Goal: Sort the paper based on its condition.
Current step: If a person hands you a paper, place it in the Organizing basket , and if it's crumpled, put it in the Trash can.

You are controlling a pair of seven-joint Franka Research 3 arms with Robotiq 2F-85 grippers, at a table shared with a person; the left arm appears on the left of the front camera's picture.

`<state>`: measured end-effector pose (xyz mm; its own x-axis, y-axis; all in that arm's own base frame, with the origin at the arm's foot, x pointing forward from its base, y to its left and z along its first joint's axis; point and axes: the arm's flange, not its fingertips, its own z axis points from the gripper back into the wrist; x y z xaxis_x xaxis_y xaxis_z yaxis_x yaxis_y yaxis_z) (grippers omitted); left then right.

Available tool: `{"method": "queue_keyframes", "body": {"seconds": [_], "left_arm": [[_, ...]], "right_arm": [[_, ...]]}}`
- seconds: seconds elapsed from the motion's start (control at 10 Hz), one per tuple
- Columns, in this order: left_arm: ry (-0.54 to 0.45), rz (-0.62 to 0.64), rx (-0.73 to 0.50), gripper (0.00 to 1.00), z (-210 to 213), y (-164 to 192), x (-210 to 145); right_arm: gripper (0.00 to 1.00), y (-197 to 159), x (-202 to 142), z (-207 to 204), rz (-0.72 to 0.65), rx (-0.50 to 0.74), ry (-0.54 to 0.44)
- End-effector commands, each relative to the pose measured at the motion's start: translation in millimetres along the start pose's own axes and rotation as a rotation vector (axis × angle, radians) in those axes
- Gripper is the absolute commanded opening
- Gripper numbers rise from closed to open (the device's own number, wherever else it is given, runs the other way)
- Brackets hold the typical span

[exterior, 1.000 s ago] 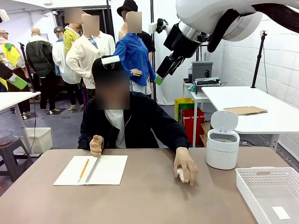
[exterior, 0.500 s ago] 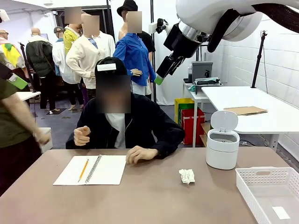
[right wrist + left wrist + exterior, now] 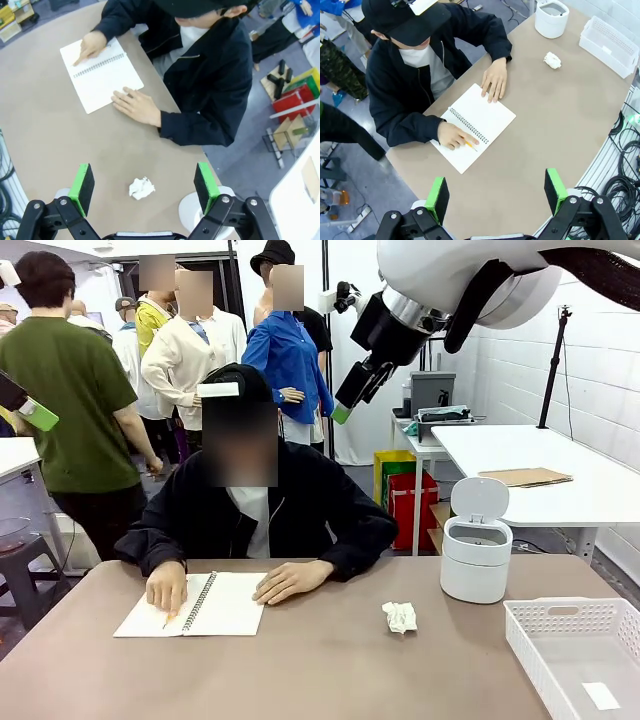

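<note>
A crumpled paper wad (image 3: pixel 400 617) lies on the desk (image 3: pixel 320 670) (alone, between the notebook (image 3: pixel 215 604) and the white bin (image 3: pixel 476 560)). The person's hands (image 3: pixel 290 580) rest on the notebook. Both pincers hang high, left (image 3: pixel 497 192) and right (image 3: pixel 144 184), jaws spread, grasping nothing.

An open spiral-bound notebook (image 3: pixel 195 604) is seen lying flat on the brown table (image 3: pixel 320 670), far below the raised grippers and between them in the front view. A yellow pencil (image 3: pixel 470 145) rests on its page. A white lidded bin (image 3: pixel 476 550) (lid tipped up) stands well below the right gripper, with a white slotted basket (image 3: pixel 578 652) placed nearer, at the table's right edge.
</note>
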<state>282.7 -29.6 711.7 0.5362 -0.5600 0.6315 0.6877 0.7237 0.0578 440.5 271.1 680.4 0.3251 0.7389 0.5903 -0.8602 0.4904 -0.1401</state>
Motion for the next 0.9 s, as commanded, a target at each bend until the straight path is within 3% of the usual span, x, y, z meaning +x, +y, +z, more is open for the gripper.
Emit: {"method": "queue_keyframes", "body": {"seconds": [0.0,0.2,0.5,0.8], "left_arm": [[0.003,0.003,0.007,1.00,1,1,0],[0.003,0.003,0.007,1.00,1,1,0],[0.003,0.003,0.007,1.00,1,1,0],[0.003,0.003,0.007,1.00,1,1,0]], "right_arm": [[1.00,-2,-12,-1,-0.073,0.011,0.035],[1.00,-8,-28,-13,-0.156,0.038,0.104],[1.00,-14,-66,-63,-0.314,0.067,0.283],[1.00,-13,-101,-134,-0.478,-0.070,0.462]]}}
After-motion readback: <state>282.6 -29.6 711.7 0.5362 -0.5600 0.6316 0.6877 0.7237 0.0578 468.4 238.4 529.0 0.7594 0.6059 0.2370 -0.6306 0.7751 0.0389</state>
